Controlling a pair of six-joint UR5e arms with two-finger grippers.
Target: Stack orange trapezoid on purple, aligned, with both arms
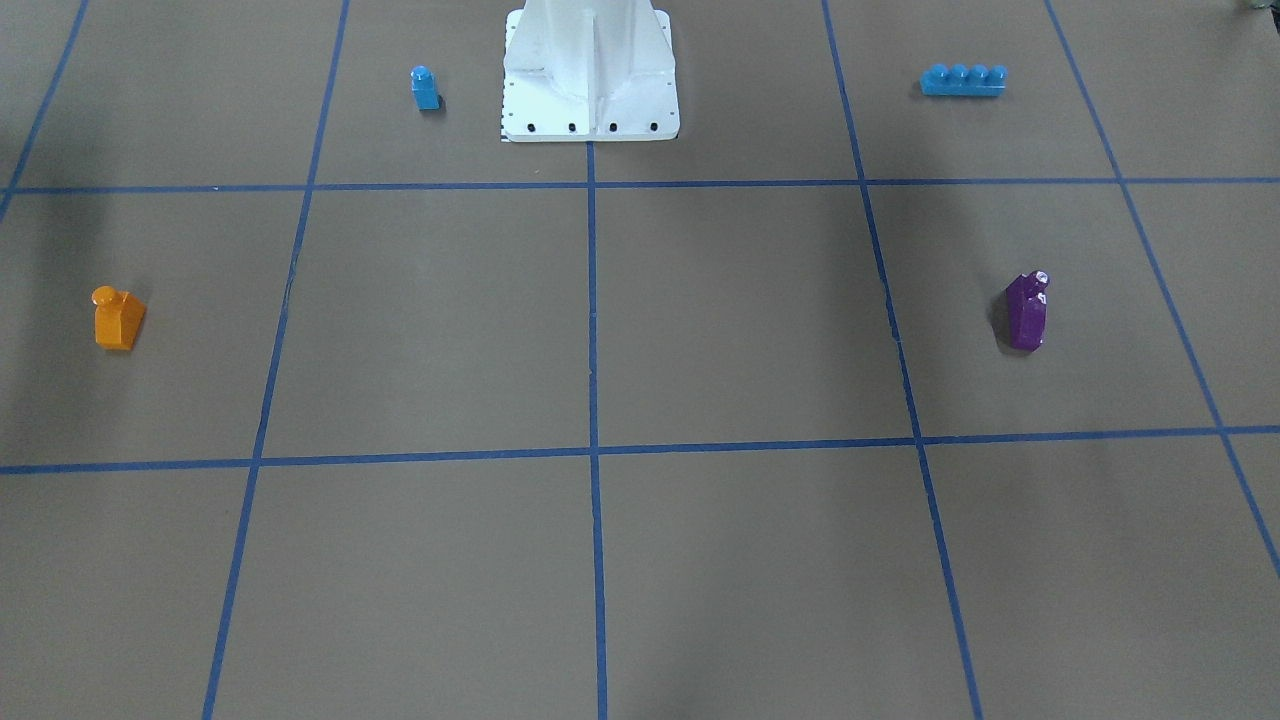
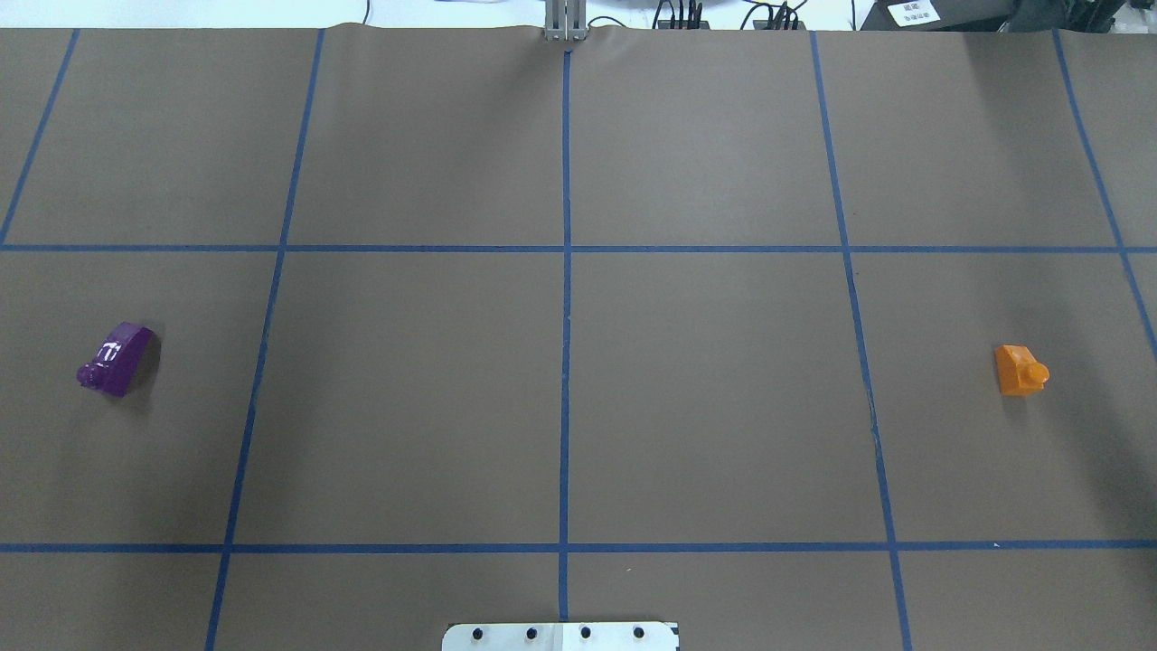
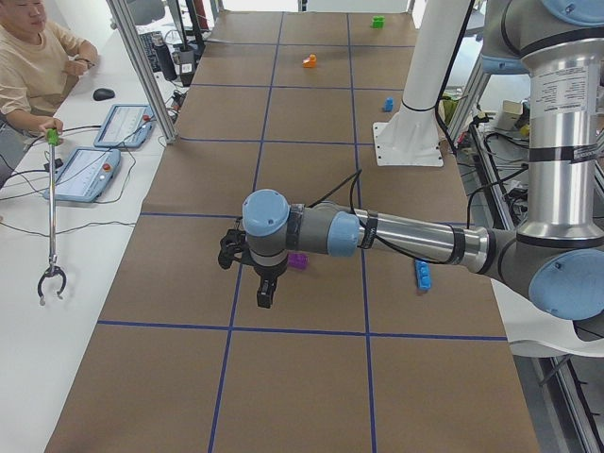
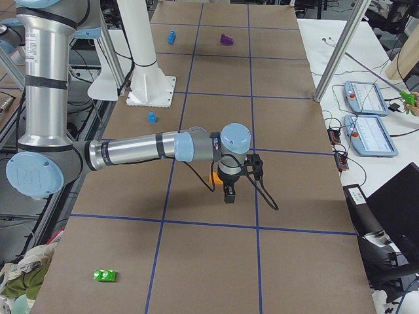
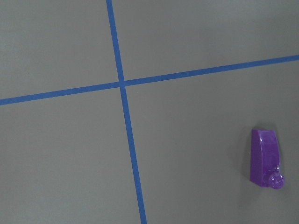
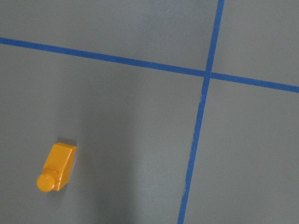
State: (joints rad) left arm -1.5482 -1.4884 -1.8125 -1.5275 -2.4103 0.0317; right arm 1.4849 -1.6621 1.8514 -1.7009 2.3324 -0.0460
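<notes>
Nearest the robot's edge of the bench [image 2: 723, 407], a small blue single-stud brick [image 1: 425, 88] and a long blue four-stud brick [image 1: 962, 79] stood on either side of the white base [image 1: 590, 90]. Farther out, the orange trapezoid [image 2: 1020, 369] sat near the right edge and the purple brick [image 2: 116, 359] near the left edge, well apart. The left pincer [image 3: 263, 300] hung close to the purple brick, and the right pincer [image 4: 228, 197] close to the orange trapezoid. I could not tell whether either was open or closed.
</notes>
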